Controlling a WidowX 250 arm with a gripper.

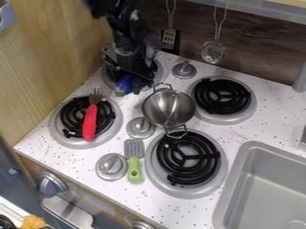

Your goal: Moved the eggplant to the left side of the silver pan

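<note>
The black gripper hangs over the back left burner, to the left of the silver pan and a little behind it. Right at its lower end is the purple eggplant, its green tip pointing down toward the front. The gripper partly covers the eggplant, and whether it holds it cannot be made out. The silver pan, a small two-handled pot, stands upright amid the burners and looks empty.
A red-handled fork lies on the left burner. A green-handled spatula lies between a knob and the front burner. The grey sink is at the lower right. Utensils hang on the back wall.
</note>
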